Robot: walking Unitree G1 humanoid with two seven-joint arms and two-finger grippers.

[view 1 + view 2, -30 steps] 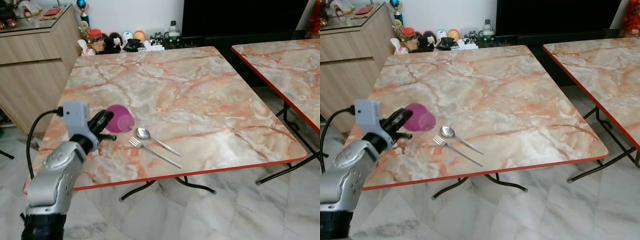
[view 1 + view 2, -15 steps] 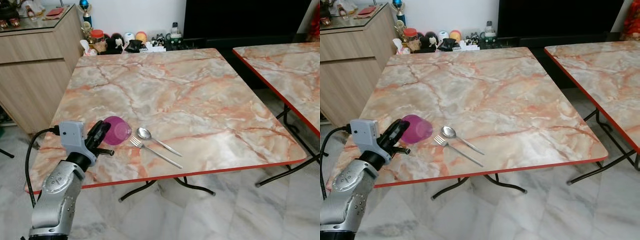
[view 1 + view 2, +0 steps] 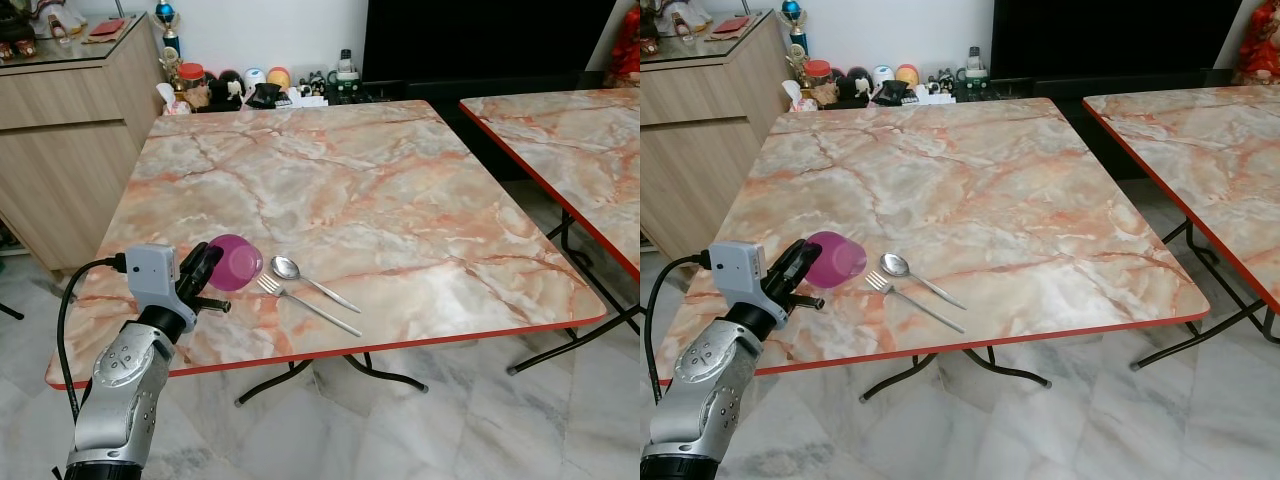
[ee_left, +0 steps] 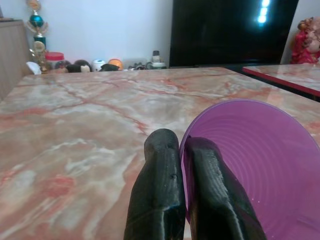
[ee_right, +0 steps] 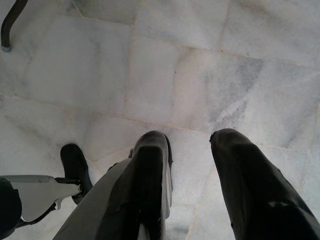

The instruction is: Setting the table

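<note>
My left claw [image 3: 205, 266] pinches the rim of a purple cup [image 3: 236, 262], one black finger inside the wall and one outside, as the left wrist view shows with the fingers [image 4: 159, 190] pressed against the translucent plastic. The cup is held tilted on its side over the near left part of the marble-patterned desk [image 3: 380, 190], its base facing away from me toward the desk's middle and its long axis running roughly from my claw toward the cutlery; it is clear of the surface. Just beside it, toward my right, a spoon [image 3: 300, 276] and a fork [image 3: 305, 304] lie side by side, apart from the cup, bowl and tines pointing toward the cup, handles angling toward the desk's near red edge. Past them the desk runs broad and bare to its far edge, where small ornaments and jars [image 3: 250, 85] crowd by the wall. A wooden cabinet [image 3: 60, 150] stands off the left edge, and a second desk [image 3: 570, 140] sits well apart on the right, with tiled floor [image 3: 450, 420] between. My right claw [image 5: 192, 165] hangs over the floor, fingers spread.
</note>
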